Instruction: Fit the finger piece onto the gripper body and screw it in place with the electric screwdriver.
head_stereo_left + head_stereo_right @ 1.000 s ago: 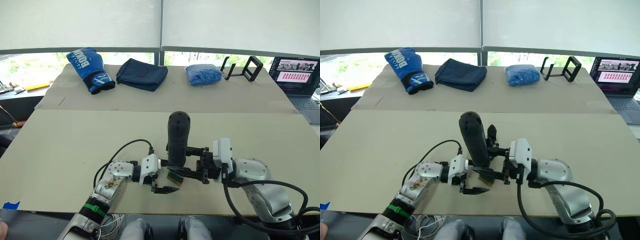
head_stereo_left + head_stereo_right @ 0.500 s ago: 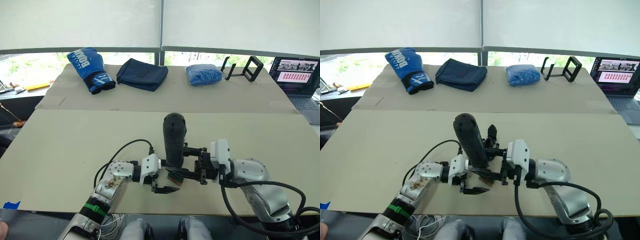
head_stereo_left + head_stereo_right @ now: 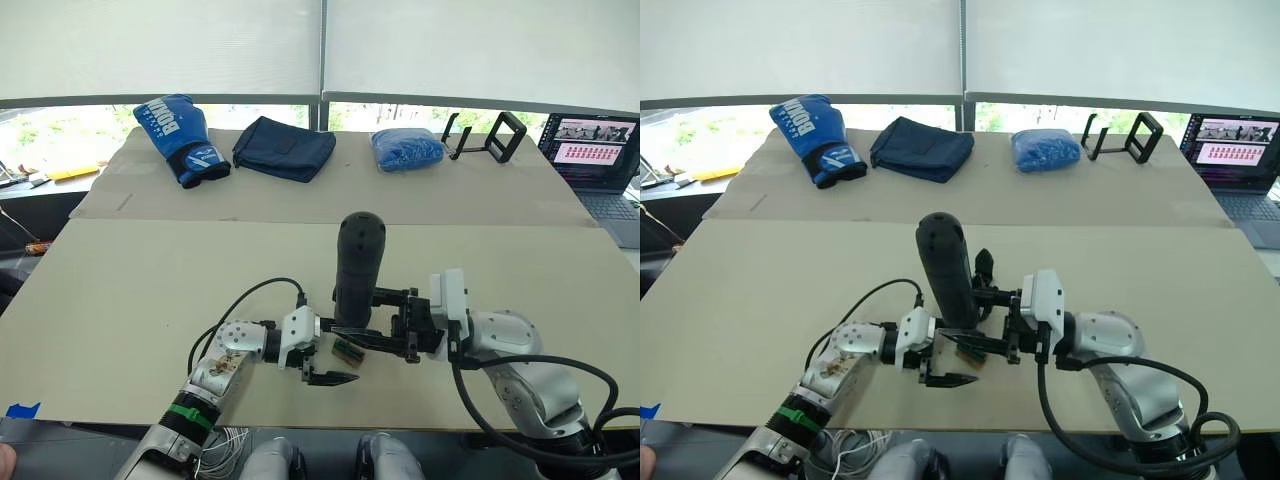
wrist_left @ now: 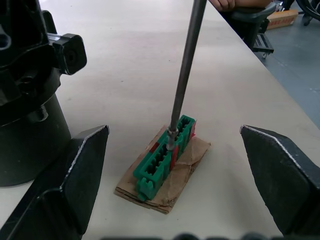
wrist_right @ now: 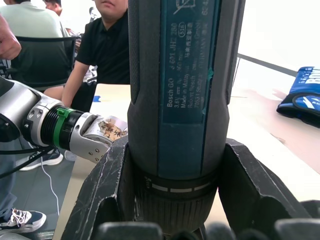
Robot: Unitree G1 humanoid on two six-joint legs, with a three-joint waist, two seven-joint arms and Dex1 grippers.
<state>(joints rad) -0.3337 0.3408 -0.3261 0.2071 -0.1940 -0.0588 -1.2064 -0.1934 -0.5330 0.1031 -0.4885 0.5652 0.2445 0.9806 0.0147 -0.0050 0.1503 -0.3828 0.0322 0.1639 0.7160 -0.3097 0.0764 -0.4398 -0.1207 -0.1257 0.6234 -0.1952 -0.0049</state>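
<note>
Two tools sit close together at the near middle of my bench (image 3: 120, 290). My right tool (image 3: 372, 318) is clamped on the electric screwdriver (image 3: 358, 265), which stands nearly upright with its rounded end up; in the right wrist view I see both fingers (image 5: 107, 185) pressed against the barrel just below its printed label. Its thin metal bit (image 4: 186, 65) comes down onto a small green slotted block (image 4: 164, 158), and the tip rests in one of the slots. That block lies on a scrap of brown cardboard (image 4: 186, 165) on the bench, between the two tools.

My left tool (image 4: 180, 175) is spread wide and holds nothing; its two fingers (image 4: 65, 185) stand on either side of the green block without touching it. The gripper body (image 4: 25, 95) stands on the bench just beside the left tool, on the far side of the screwdriver from me in the right eye view (image 3: 983, 268). I cannot make out the finger piece.

Along the far edge of the bench lie a blue boxing glove (image 3: 178, 138), a dark blue folded cloth (image 3: 284, 147), a blue bundle (image 3: 407, 149) and a black stand (image 3: 485, 135). A laptop (image 3: 595, 150) sits at the far right. A seated person (image 5: 107, 45) shows in the right wrist view.
</note>
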